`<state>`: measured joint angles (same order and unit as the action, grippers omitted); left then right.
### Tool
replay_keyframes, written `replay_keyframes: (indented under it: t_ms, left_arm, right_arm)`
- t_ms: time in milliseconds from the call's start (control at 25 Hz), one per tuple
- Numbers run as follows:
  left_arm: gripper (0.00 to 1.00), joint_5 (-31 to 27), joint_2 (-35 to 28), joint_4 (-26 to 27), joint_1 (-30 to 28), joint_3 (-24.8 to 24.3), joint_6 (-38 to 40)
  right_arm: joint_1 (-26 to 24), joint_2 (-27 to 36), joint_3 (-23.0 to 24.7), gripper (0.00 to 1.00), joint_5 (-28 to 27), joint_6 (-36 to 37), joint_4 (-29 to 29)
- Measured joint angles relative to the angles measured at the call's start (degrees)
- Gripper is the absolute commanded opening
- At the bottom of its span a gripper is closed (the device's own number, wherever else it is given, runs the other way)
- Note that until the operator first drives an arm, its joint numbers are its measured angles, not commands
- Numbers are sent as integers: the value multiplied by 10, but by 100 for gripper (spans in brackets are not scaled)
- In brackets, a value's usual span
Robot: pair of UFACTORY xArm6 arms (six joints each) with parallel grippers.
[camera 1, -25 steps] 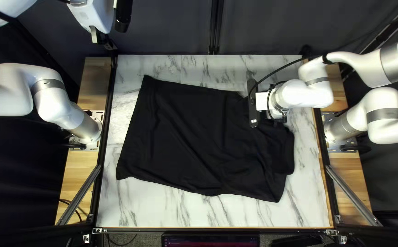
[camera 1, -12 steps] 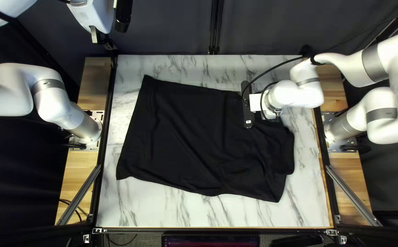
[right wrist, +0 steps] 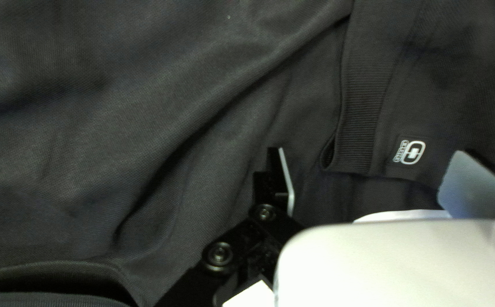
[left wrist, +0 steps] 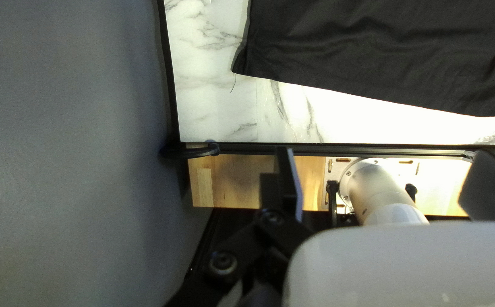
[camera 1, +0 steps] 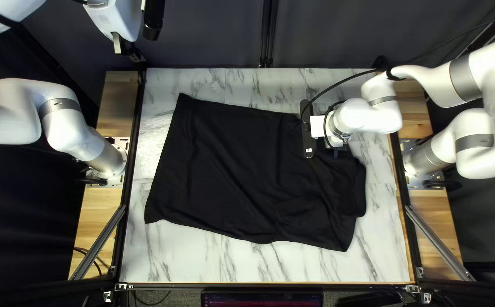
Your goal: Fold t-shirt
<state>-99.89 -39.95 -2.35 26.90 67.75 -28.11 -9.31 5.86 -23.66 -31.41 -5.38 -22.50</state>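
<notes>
A black t-shirt (camera 1: 230, 165) lies spread at a slant over the marble-look table, with creases and bunched cloth toward its right end. My right gripper (camera 1: 337, 151) is low over the shirt's upper right part, its fingertips mostly hidden there. In the right wrist view, the same gripper (right wrist: 369, 154) is open above the shirt (right wrist: 213, 113), with a ribbed edge and small white logo just ahead of its fingers. My left gripper (camera 1: 117, 44) is raised beyond the table's far left corner. The left wrist view has this gripper (left wrist: 386, 152) open, away from the shirt (left wrist: 372, 51).
Bare marble surface (camera 1: 173, 256) runs along the table's near edge. Dark rails border the table, with wooden strips (camera 1: 96, 216) outside them. My left arm's base (left wrist: 381, 190) shows below the left gripper. A black cable curves over the table's far right part.
My right arm has shifted a little left over the shirt, then almost stopped; a dark part of its gripper now shows below the wrist. The left arm and the shirt look unmoved.
</notes>
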Motion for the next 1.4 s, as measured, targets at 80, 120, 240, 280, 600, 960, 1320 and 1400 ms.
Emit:
replay_keyframes:
  t_ms: [80,120,240,280,600,960,1320,1400]
  left_arm:
    - [100,0,0,0,0,0,0]
    - [100,0,0,0,0,0,0]
    - [100,0,0,0,0,0,0]
    - [100,0,0,0,0,0,0]
    - [100,0,0,0,0,0,0]
    - [100,0,0,0,0,0,0]
    - [100,0,0,0,0,0,0]
    - [100,0,0,0,0,0,0]
  right_arm:
    - [-1,-3,-1,5,2,1,1]
    - [-1,-4,-1,4,2,1,2]
    - [0,0,0,0,-2,3,7]
    - [0,2,1,0,-3,4,8]
    - [0,7,2,0,-6,5,11]
    - [43,64,-32,0,-101,-15,21]
    - [75,82,-112,0,-211,-27,65]
    - [77,80,-128,0,-228,-21,87]
